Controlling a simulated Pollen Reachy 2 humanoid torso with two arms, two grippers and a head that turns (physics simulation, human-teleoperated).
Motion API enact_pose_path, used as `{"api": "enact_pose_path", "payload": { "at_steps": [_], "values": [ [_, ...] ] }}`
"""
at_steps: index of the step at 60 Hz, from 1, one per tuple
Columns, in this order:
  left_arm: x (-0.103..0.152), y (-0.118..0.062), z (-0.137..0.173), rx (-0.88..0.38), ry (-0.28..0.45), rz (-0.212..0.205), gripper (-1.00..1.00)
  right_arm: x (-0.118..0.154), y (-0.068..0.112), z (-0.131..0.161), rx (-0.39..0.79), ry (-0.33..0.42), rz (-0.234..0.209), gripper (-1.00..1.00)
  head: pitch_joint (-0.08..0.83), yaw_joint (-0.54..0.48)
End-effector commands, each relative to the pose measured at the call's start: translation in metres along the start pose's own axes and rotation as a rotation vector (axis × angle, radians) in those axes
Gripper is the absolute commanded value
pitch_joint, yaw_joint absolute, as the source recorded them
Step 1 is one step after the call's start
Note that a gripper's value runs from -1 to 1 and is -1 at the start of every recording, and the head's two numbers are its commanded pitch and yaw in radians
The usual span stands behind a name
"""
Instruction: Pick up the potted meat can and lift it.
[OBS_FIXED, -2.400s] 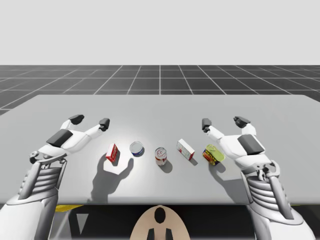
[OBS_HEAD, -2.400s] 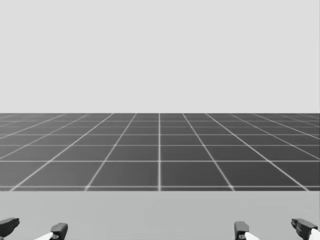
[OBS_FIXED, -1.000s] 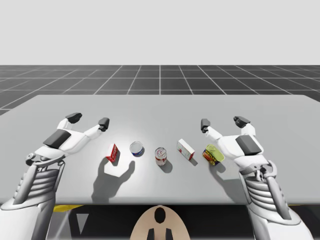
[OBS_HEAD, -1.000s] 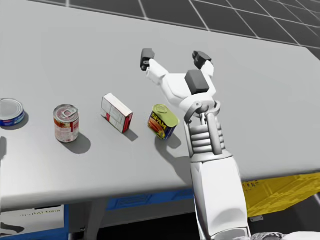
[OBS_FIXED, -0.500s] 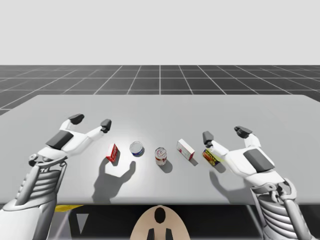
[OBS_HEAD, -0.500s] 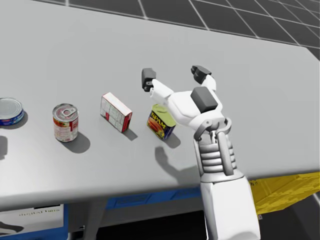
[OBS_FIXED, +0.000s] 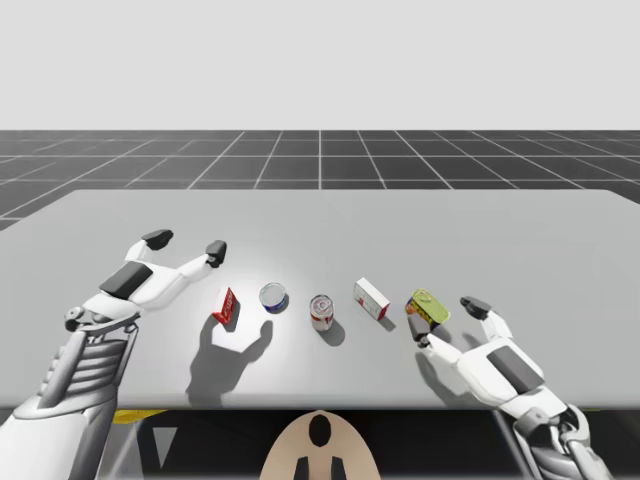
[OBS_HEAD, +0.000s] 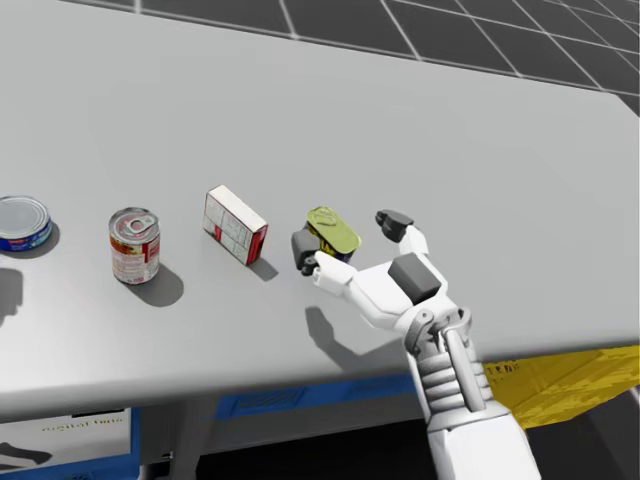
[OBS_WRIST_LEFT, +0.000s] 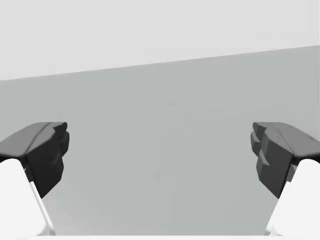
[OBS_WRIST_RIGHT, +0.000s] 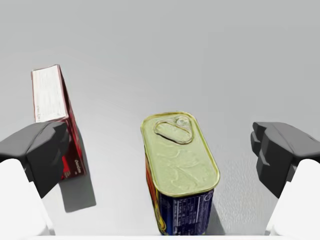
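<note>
The potted meat can (OBS_FIXED: 427, 306) is a rectangular blue and yellow tin with a gold-green pull-tab lid, standing upright on the grey table (OBS_FIXED: 320, 215). My right gripper (OBS_FIXED: 449, 322) is low on the can's near side and open. In the head view its fingers (OBS_HEAD: 303, 250) flank the can (OBS_HEAD: 333, 230). In the right wrist view the can (OBS_WRIST_RIGHT: 181, 165) stands just ahead, centred between the fingers of the right gripper (OBS_WRIST_RIGHT: 160, 155), touching neither. My left gripper (OBS_FIXED: 186, 244) hovers open at the left, and in the left wrist view this gripper (OBS_WRIST_LEFT: 160, 155) holds nothing.
A red and white box (OBS_FIXED: 371, 298) lies just left of the can. Further left stand a red and white round can (OBS_FIXED: 321, 311), a flat blue can (OBS_FIXED: 273, 297) and a small red box (OBS_FIXED: 226, 305). The table's front edge lies under my right wrist.
My right arm has drawn back toward the table's front edge and dropped, bringing its open fingers from beyond the can to either side of it. Since the oldest frame my head has turned downward. The left arm barely shifted.
</note>
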Motion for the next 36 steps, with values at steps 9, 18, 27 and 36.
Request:
{"api": "enact_pose_path", "payload": {
  "at_steps": [9, 18, 27, 36],
  "values": [
    [-0.001, -0.001, -0.001, 0.000, 0.003, -0.005, -1.00, -0.030, -0.027, -0.005, 0.013, 0.104, -0.019, -1.00, 0.723, -0.37],
    [-0.001, -0.002, -0.001, 0.002, 0.002, -0.007, -1.00, -0.040, -0.037, -0.016, 0.045, 0.171, -0.021, -1.00, 0.722, -0.38],
    [-0.001, -0.002, 0.000, 0.006, 0.000, -0.009, -1.00, -0.044, -0.044, -0.029, 0.081, 0.209, -0.017, -1.00, 0.724, -0.38],
    [-0.001, -0.001, 0.000, 0.010, -0.003, -0.015, -1.00, -0.043, -0.045, -0.041, 0.113, 0.209, -0.028, -1.00, 0.724, -0.37]
  ]
}}
